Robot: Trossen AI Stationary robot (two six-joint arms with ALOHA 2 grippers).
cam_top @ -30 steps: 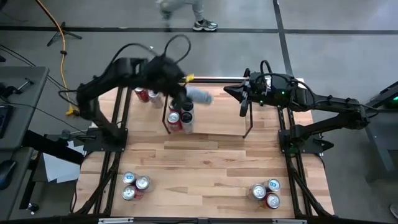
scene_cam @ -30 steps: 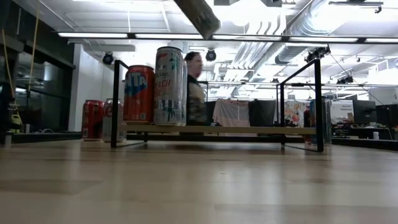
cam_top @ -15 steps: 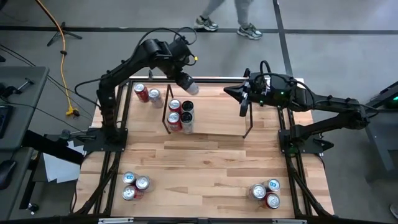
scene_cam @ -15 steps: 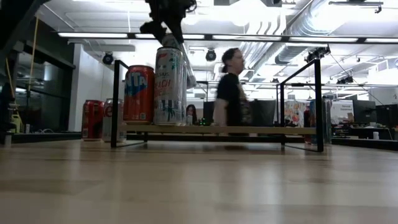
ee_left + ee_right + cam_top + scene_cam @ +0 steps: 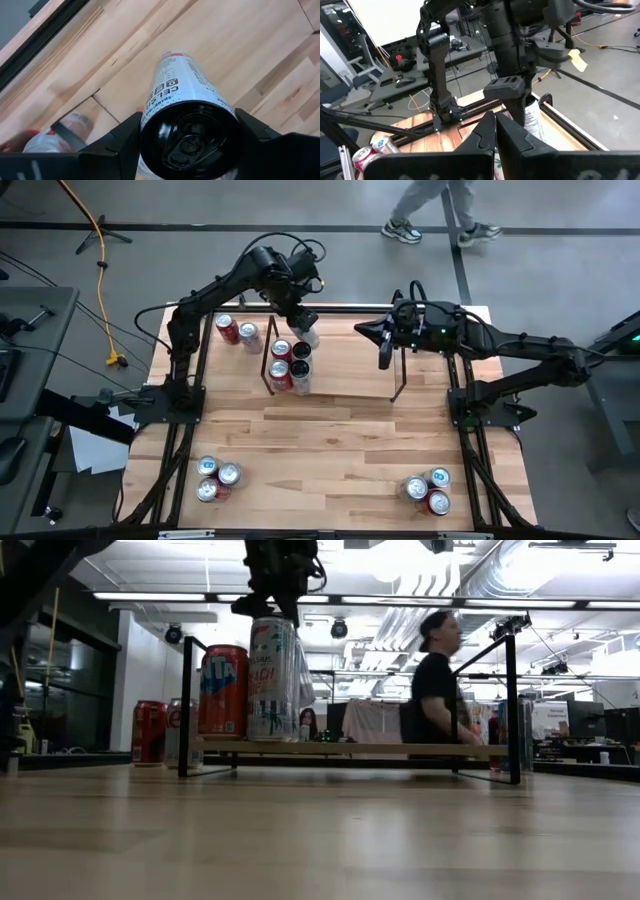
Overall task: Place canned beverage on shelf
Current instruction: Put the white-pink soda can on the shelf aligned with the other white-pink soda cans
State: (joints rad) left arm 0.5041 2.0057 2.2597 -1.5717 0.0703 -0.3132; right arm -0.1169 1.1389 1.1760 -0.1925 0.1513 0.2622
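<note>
The shelf (image 5: 350,378) is a low black-rod rack with a light wooden top at the table's far middle; it also shows in the low view (image 5: 350,748). Several cans (image 5: 290,362) stand on its left end, among them a red one (image 5: 224,690) and a tall white one (image 5: 272,680). My left gripper (image 5: 300,318) is shut on a white can with a black top (image 5: 187,142) at the shelf's far left corner (image 5: 309,336). Whether the can's base rests on the shelf does not show. My right gripper (image 5: 360,328) is shut and empty, over the shelf's far right part. My left gripper pinches the can's top end (image 5: 150,125) between its two fingers (image 5: 115,142), one on each side of the black rim. The fingers come from above, pointing down along the can. The can stands about upright below them (image 5: 532,117).
A red can and a silver can stand on the table left of the shelf. Clusters of cans sit near the front left (image 5: 215,478) and front right (image 5: 428,490). A black rail frame (image 5: 195,380) edges the table. A person (image 5: 437,690) walks past beyond the far edge.
My left gripper has swung the white can from lying slanted to about upright and has brought it down by the shelf's far left corner, behind the cans standing there. It has stayed shut on the can. The person beyond the table has walked to the right.
</note>
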